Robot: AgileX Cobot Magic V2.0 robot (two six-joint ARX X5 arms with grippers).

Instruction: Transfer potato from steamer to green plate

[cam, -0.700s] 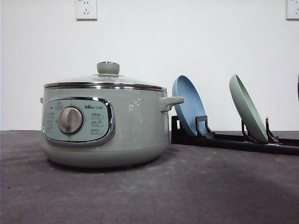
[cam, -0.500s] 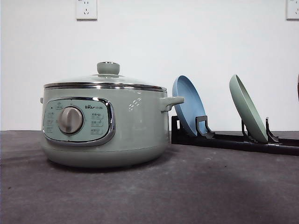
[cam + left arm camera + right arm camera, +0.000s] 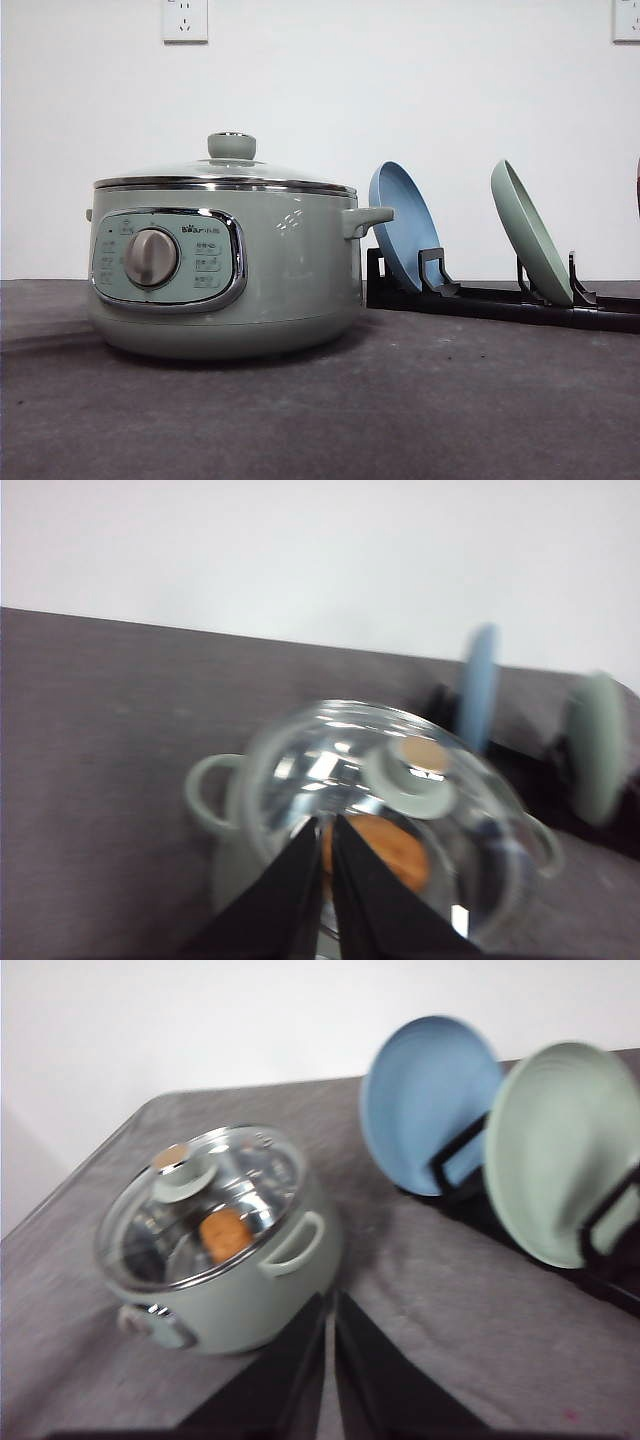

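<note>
So we've got a plain white wall with two power sockets up top (one (image 3: 185, 20) on the left, one (image 3: 627, 20) at the right edge) and a dark grey worktop (image 3: 400, 410) in front of it. One steamer (image 3: 225, 260) sits on the left side of the worktop, its glass lid (image 3: 225, 170) on, one knob on top, one silver dial (image 3: 151, 257) on the front panel, and a side handle sticking out towards the plates.

Through the lid we can see one potato (image 3: 224, 1233), orange-brown, lying inside the pot. It also shows in the left wrist view (image 3: 385, 848), a bit blurry.

To the right of the steamer there's one black rack (image 3: 500, 298) with two plates standing on edge in it, tilted back: one blue plate (image 3: 403, 228) nearest the pot, and one green plate (image 3: 530, 232) further right, well apart from each other.

Left gripper (image 3: 326, 880) hangs above the lid, fingers pressed nearly together. Right gripper (image 3: 329, 1360) hovers over bare worktop near the steamer, fingers likewise almost touching, pinching nothing.
</note>
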